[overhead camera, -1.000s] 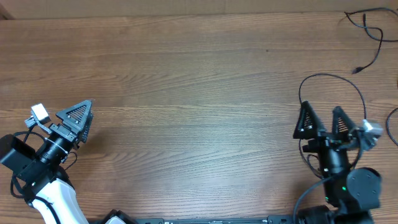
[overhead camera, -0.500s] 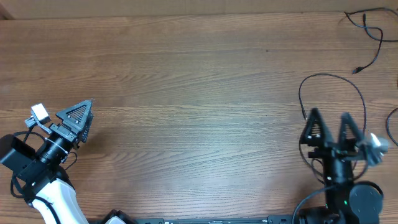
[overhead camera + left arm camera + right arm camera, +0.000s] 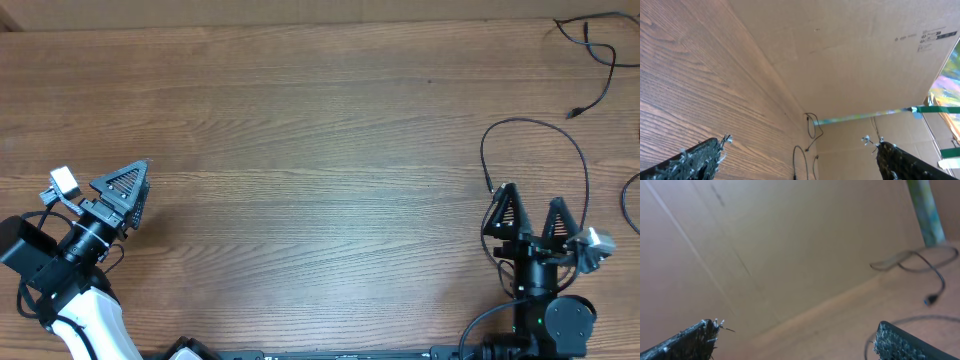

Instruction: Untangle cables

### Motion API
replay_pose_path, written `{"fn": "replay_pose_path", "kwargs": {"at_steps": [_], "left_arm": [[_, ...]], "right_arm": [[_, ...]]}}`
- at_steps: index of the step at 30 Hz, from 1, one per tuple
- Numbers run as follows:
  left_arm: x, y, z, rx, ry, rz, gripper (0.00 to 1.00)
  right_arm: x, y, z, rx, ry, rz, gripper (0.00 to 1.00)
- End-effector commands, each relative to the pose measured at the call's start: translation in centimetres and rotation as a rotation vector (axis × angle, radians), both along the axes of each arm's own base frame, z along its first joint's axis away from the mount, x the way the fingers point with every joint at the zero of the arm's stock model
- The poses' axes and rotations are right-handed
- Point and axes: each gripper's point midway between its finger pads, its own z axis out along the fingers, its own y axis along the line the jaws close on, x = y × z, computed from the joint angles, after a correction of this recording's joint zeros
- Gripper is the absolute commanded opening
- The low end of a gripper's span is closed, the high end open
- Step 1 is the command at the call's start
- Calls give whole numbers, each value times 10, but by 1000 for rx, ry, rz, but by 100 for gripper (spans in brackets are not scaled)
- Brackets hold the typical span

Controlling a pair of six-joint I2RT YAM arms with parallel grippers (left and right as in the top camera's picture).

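Thin black cables lie apart at the right of the table. One cable [image 3: 598,62] curls at the far right corner with a small plug end; it also shows in the right wrist view [image 3: 927,270]. A second cable [image 3: 535,128] loops just beyond my right gripper [image 3: 533,212], which is open and empty. A third strand [image 3: 626,205] runs off the right edge. My left gripper [image 3: 128,186] is open and empty at the left edge, far from the cables. In the left wrist view the cables [image 3: 811,127] show small in the distance.
A brown cardboard wall [image 3: 855,60] stands along the table's far edge. The wooden table [image 3: 300,160] stretches between the two arms.
My right gripper has drawn back toward the front edge and shifted a little right, and it is a little lower. The left arm has not moved.
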Motion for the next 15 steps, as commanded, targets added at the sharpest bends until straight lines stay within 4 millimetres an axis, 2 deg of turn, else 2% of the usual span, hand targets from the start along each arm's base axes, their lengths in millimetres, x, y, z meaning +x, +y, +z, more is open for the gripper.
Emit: {"fn": "replay_pose_path", "kwargs": {"at_steps": [1, 7, 13, 15], "left_arm": [[0, 0, 8, 32, -32, -12, 100], [0, 0, 8, 32, -32, -12, 100], [0, 0, 8, 32, -32, -12, 100], [0, 0, 8, 32, -32, -12, 100]], "right_arm": [[2, -1, -9, 0, 10, -5, 100], [6, -1, -28, 0, 46, -5, 100], [14, -2, -69, 1, 116, -7, 100], [14, -1, -68, 1, 115, -2, 100]]}}
